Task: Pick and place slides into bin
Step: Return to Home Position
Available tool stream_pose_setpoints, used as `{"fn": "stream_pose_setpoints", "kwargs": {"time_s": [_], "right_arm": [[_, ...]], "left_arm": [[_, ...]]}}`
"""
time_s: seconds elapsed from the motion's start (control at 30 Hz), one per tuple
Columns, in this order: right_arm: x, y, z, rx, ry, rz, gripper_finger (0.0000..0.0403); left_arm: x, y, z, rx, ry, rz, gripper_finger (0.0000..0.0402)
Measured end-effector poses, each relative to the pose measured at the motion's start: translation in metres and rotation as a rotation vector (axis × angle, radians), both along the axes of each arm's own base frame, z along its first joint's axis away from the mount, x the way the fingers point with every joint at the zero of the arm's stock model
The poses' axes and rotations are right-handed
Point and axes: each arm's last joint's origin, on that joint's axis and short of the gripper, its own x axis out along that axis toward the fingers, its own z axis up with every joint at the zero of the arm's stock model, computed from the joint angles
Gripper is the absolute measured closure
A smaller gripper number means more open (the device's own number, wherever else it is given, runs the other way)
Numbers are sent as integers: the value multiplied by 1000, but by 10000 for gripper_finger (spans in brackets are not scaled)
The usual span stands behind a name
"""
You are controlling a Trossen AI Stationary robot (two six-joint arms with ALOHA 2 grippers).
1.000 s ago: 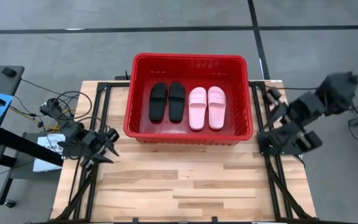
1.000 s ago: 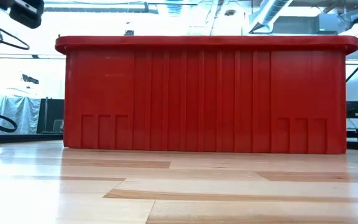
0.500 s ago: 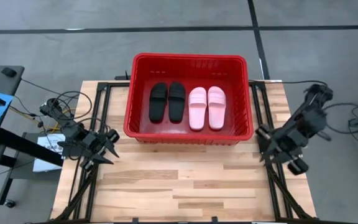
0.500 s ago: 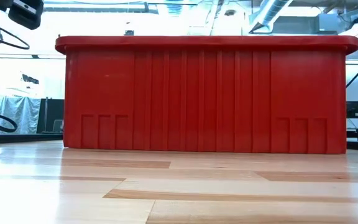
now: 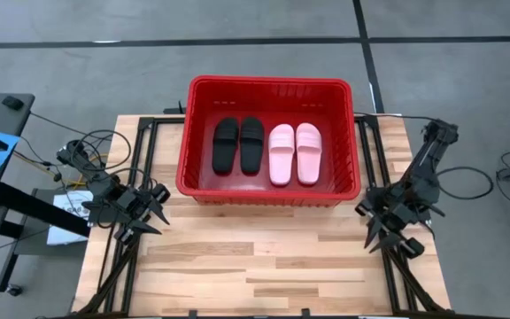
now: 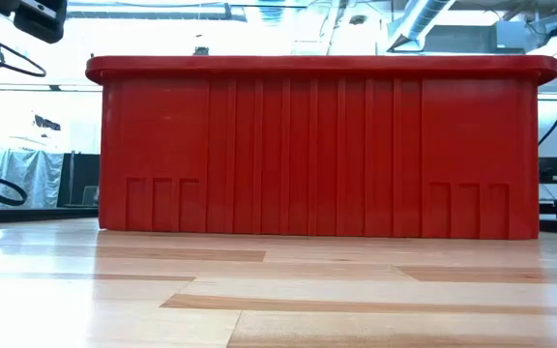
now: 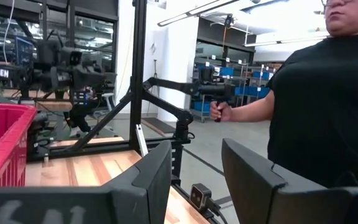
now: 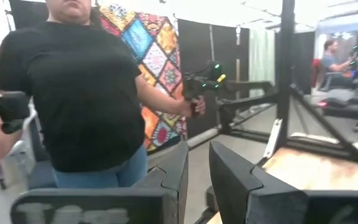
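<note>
Right end effector hangs over the tabletop's right edge, just off the bin's near right corner, fingers a narrow gap apart, holding nothing. Left end effector waits at the left edge, fingers wider apart, also empty. All four slides lie inside the bin: black pair on the left-arm side, pink pair on the right-arm side, long axes running near-to-far. From your right end effector they sit inward and farther off, behind the bin wall. No grasp left, I'd judge; you only park the arm, clear of the rim.
</note>
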Motion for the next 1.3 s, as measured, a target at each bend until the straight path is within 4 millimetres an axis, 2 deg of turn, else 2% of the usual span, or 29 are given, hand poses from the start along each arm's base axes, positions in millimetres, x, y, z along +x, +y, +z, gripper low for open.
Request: {"fn": "stream_pose_setpoints", "kwargs": {"time_s": [0.27, 0.5, 0.83, 1.1, 1.3], "right_arm": [[-11, 4, -44, 33, -7, 92, 346], [-18, 5, -68, 50, 17, 141, 346], [-18, 5, -87, 111, 236, 18, 346], [-16, 0, -106, 158, 489, -161, 346], [-16, -1, -110, 198, 568, -175, 346]], "left_arm": [[0, 0, -2, 13, 17, 0, 269], [1, -1, -9, 27, 95, 0, 269], [4, 2, -13, -65, 187, 111, 269], [4, 2, -25, -143, 371, 105, 269], [3, 1, -29, -187, 442, 72, 269]]}}
